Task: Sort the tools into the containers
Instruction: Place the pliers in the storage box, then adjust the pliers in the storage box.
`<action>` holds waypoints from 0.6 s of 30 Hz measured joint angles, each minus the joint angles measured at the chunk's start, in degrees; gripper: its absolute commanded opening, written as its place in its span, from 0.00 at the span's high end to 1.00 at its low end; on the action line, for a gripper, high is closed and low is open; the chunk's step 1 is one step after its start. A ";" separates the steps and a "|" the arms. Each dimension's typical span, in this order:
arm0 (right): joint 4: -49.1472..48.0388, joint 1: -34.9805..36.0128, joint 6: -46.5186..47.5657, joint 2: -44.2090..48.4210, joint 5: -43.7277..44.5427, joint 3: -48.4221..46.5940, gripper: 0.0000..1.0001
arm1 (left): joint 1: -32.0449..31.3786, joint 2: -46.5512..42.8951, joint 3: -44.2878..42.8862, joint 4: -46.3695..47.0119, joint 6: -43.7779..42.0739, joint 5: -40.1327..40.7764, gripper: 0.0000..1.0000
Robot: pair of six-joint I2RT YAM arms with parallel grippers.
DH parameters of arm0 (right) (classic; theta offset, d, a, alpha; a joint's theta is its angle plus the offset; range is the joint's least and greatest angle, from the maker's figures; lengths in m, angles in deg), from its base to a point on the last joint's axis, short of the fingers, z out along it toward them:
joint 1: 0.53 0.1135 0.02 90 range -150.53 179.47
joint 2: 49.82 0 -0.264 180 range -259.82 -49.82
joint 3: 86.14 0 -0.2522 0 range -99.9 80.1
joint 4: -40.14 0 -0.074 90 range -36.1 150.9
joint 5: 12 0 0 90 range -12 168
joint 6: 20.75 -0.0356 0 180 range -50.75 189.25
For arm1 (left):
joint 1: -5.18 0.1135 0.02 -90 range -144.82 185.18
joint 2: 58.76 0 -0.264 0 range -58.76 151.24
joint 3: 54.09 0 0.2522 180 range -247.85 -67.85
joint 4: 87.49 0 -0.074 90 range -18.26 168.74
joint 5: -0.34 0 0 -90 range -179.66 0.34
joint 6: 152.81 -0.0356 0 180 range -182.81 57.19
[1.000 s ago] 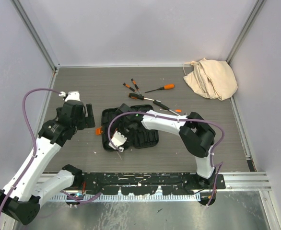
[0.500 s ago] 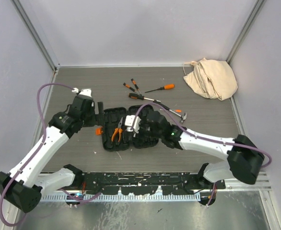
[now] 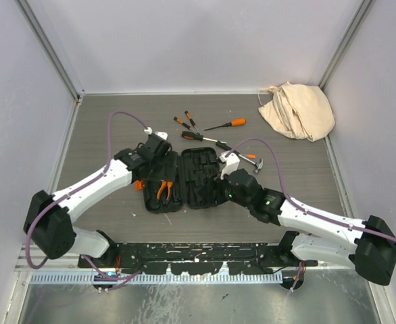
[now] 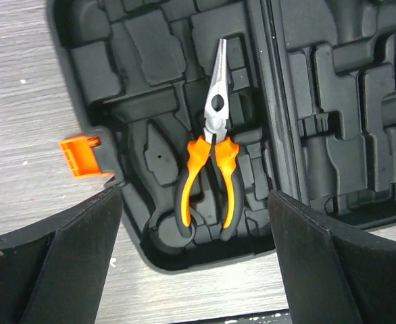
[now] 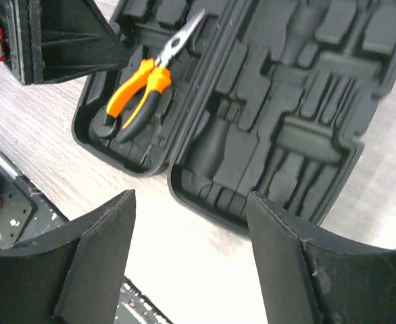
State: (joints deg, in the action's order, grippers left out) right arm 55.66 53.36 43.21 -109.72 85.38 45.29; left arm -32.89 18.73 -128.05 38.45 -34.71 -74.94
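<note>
The left gripper [image 4: 194, 197] is swinging in from the left side of the table [image 3: 96, 128] and is now hanging over the left half of the open tool case [image 3: 201, 177], its jaws wide but narrowing a little. The right gripper [image 5: 190, 199] is pulling back from the case's left half toward its right edge, with its arm stretching out low across the near right. The orange-handled pliers [image 3: 163, 190], covered before, are now lying exposed in the left half.

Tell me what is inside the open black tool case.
Only orange-handled pliers lie in the tool case's left half; every other slot in view is empty. From above, the left gripper covers its far left corner.
</note>
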 measured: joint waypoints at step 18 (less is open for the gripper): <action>0.44 0.00 -12.55 -2.01 -0.68 5.55 0.41 | -0.94 15.15 -0.74 5.64 -0.52 -5.38 0.34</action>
State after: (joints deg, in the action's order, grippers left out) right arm 56.10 53.36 30.66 -111.73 84.70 50.84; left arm -33.83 33.88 -128.80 44.09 -35.23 -80.32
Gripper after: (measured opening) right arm 0.596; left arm 0.675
